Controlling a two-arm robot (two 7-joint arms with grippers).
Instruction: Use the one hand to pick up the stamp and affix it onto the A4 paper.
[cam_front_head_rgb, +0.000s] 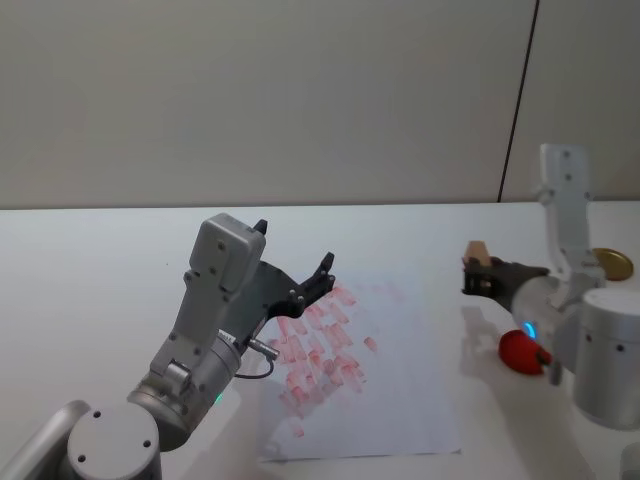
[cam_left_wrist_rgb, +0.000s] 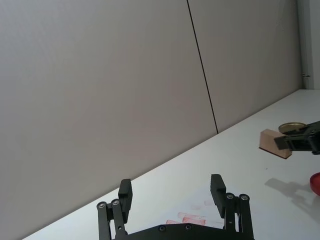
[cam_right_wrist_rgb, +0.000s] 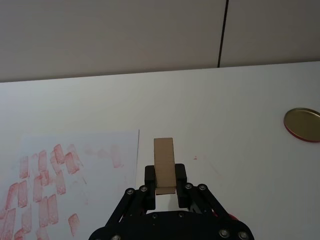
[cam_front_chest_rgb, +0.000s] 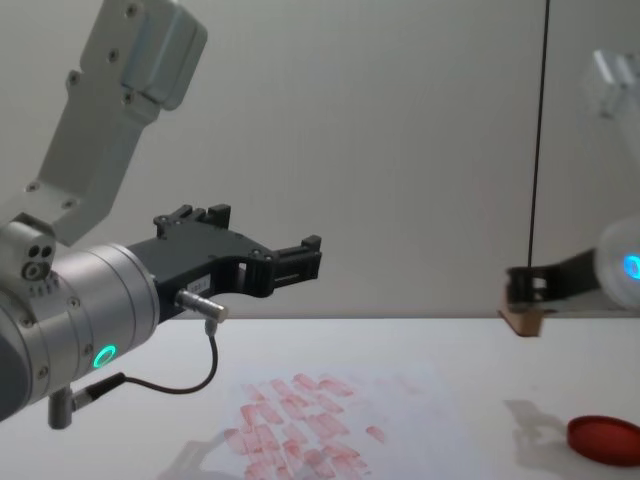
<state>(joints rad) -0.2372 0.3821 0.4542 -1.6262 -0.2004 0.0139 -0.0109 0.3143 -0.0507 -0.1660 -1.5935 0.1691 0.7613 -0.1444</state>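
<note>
The right pincer (cam_right_wrist_rgb: 165, 176) is clamped on the stamp (cam_right_wrist_rgb: 164, 162), raised above the worktop (cam_right_wrist_rgb: 240, 150). The paper (cam_right_wrist_rgb: 100, 165) lies beside it. The left pincer (cam_left_wrist_rgb: 172, 192) hangs apart over that sheet.

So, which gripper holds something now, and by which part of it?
The right gripper holds the stamp by its upper end, jaws on its two sides. The left gripper is open, holding nothing.

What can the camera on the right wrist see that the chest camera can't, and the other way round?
Right wrist view alone: a round gold lid on the table, and the stamp's long flat face, pinched in the right claw.

Chest view alone: the left claw, open, raised above the paper, and the red ink pad.

Both: the A4 paper with its red prints, the held stamp, and the wall behind.
</note>
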